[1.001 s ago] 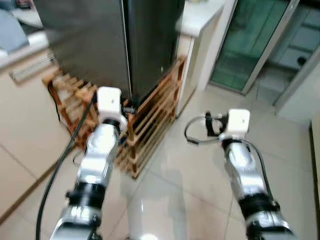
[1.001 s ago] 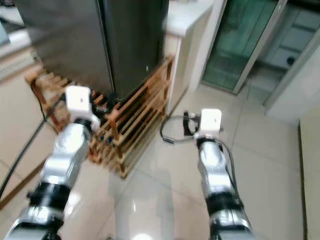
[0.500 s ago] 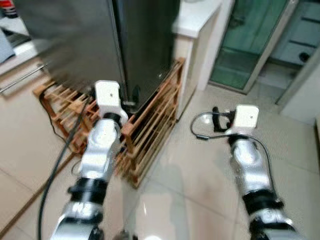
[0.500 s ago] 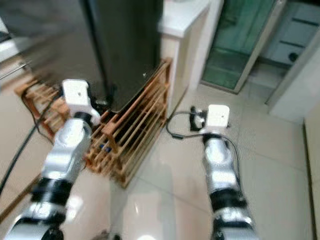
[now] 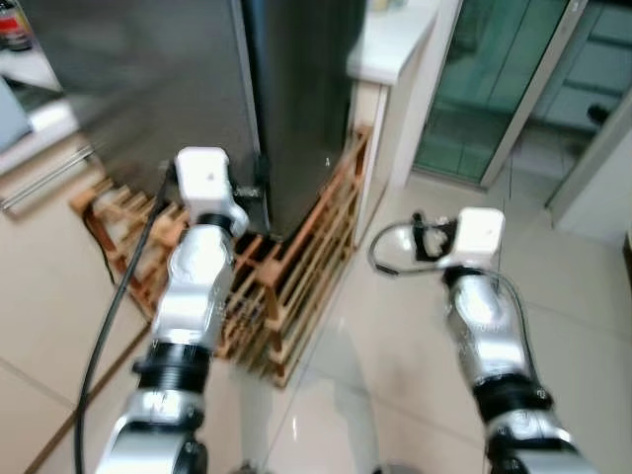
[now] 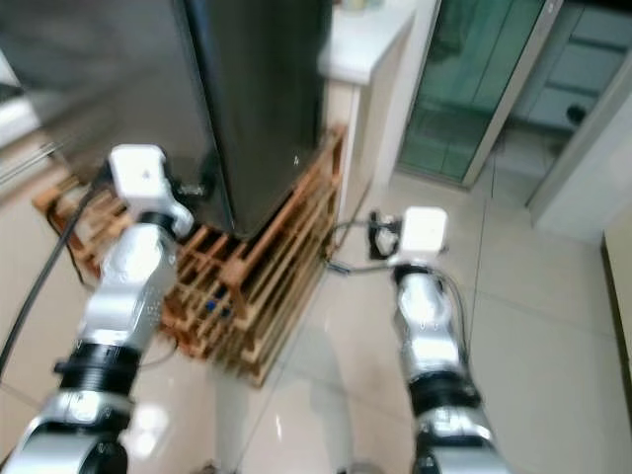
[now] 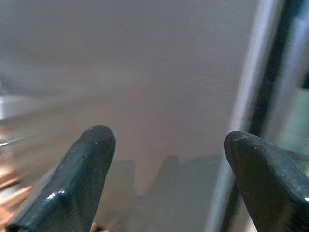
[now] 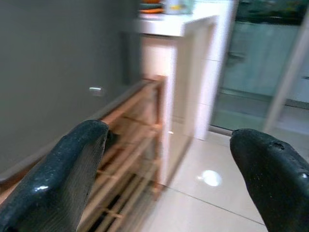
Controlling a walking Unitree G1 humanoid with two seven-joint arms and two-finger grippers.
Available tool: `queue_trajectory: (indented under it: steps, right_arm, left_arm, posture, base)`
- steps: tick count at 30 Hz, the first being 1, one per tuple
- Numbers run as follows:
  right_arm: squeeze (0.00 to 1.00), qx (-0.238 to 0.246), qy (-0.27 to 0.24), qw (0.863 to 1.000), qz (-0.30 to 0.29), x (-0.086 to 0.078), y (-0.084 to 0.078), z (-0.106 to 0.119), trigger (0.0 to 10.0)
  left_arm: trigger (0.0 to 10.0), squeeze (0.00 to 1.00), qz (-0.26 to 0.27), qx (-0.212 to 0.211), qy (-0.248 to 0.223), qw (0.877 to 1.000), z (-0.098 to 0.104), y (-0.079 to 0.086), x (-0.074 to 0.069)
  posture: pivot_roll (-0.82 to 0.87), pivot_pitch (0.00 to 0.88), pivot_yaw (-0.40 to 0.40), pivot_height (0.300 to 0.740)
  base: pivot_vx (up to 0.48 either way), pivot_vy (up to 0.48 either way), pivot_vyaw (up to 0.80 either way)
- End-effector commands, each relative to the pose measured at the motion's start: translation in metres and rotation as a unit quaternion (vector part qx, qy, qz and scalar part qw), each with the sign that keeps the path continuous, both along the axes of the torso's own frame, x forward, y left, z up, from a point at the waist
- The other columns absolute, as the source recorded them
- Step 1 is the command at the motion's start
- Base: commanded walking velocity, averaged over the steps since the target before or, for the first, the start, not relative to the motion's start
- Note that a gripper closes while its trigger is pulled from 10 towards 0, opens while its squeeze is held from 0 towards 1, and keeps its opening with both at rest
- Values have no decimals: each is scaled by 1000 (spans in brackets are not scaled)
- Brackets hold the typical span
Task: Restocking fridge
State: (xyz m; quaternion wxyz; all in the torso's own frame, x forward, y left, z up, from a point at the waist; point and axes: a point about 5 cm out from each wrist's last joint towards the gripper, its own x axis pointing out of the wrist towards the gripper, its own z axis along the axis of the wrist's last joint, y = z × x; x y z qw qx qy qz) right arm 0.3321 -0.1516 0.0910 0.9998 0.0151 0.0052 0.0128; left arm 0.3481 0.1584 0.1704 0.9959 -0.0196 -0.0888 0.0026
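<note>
While both arms reach fwd, left gripper (image 7: 166, 181) gapes wide, empty, facing fridge (image 5: 197, 89) at 12 o'clock; right gripper (image 8: 169, 169) wide too, nr wooden rack (image 5: 296, 286) under fridge.

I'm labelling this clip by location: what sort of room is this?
Most likely a home kitchen: a tall dark fridge on a wooden slatted rack, a white counter beside it, and a glossy tiled floor.

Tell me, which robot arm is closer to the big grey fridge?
Left. The left tool is open and raised right up at the fridge front, by its corner. The right tool, also open, is out over the floor tiles, beside the wooden rack.
</note>
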Motion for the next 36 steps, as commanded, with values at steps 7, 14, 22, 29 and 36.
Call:
queue_trajectory:
  steps: [7, 14, 22, 29, 36]
  right_arm:
    - [114, -4, -10, 1000, -6, 2, -5, 5, 10000]
    - [118, -3, -36, 999, -8, -25, -14, 12, 10000]
    - [114, 0, -28, 999, -25, -89, -41, 13, 10000]
    - [122, -8, -49, 999, -9, -68, -28, 29, 10000]
    - [118, -8, -54, 998, -10, -55, -24, 34, 10000]
  left_arm:
    - [10000, 0, -56, 40, 39, 997, -3, -35, 16]
    - [10000, 0, -74, 42, 23, 996, -14, 0, -15]
    - [10000, 0, 18, 73, 23, 997, -36, 46, -102]
    - [10000, 0, -57, 4, -32, 998, 2, 0, -70]
    - [10000, 0, -53, -24, -35, 998, 10, -1, -59]
  posture:
    - [-71, 0, 17, 740]
    - [-74, 0, 34, 740]
    - [-54, 0, 6, 740]
    - [-73, 0, 12, 740]
    - [-82, 0, 18, 740]
  base:
    - [0, 0, 0]
    - [0, 0, 0]
    - [0, 0, 0]
    - [315, 0, 0]
    - [462, 0, 0]
